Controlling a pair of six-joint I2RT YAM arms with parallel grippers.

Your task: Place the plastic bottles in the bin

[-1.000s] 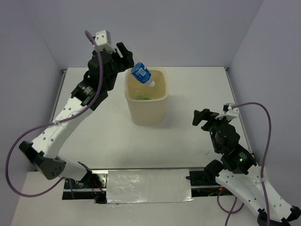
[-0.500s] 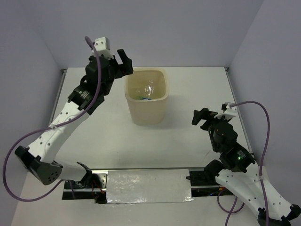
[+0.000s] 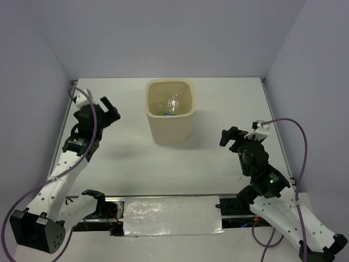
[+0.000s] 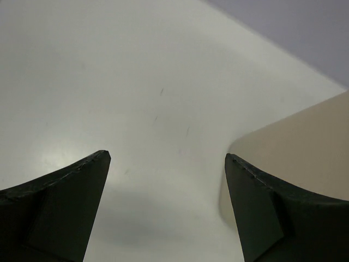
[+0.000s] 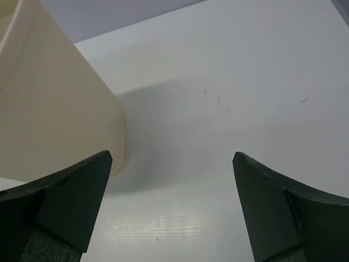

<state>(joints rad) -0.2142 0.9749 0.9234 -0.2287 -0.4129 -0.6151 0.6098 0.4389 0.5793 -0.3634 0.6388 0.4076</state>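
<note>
The cream-beige bin [image 3: 170, 128] stands upright at the back middle of the table. Inside it I see a clear bottle [image 3: 173, 102] lying on other bottles, with bits of green and blue beside it; I cannot tell them apart. My left gripper [image 3: 109, 109] is open and empty, left of the bin and well apart from it. The bin's wall shows at the right edge of the left wrist view [image 4: 305, 147]. My right gripper [image 3: 230, 136] is open and empty, right of the bin. The bin's wall shows at the left of the right wrist view [image 5: 49, 103].
The white table [image 3: 131, 158] is walled by grey panels at the back and sides. A silver-covered strip [image 3: 172, 215] lies along the near edge between the arm bases. Purple cables loop from both arms.
The blue-labelled bottle left my left gripper and dropped into the bin. My left arm then swung away from the bin, down and to the left. The right arm barely moved.
</note>
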